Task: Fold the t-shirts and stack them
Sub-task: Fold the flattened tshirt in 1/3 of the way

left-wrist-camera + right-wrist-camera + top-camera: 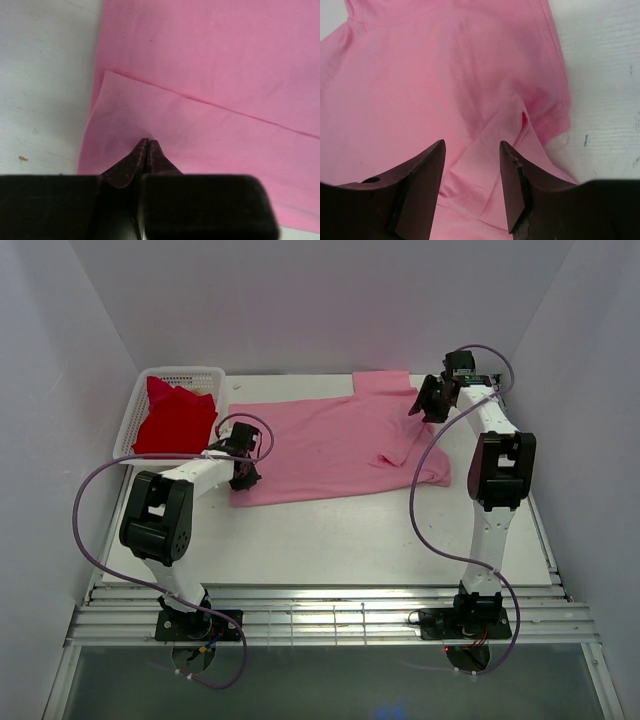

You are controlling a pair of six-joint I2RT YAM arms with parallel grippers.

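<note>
The large pink t-shirt (330, 445) lies spread across the middle of the table. The red t-shirt (172, 420) sits bunched in the white mesh basket (185, 372) at the far left. My left gripper (246, 474) is at the pink shirt's left edge. In the left wrist view it is shut (148, 142), with its tips down in a folded-over layer of pink cloth (210, 75). My right gripper (424, 400) is at the shirt's far right corner. It is open (472, 145) just above a creased fold of the sleeve (495, 135) and holds nothing.
Bare white table (330, 540) runs along the near side. Grey walls close in on the left, back and right. The right arm's purple cable (415, 490) loops over the shirt's right edge, and the left arm's cable (95, 500) hangs past the table's left side.
</note>
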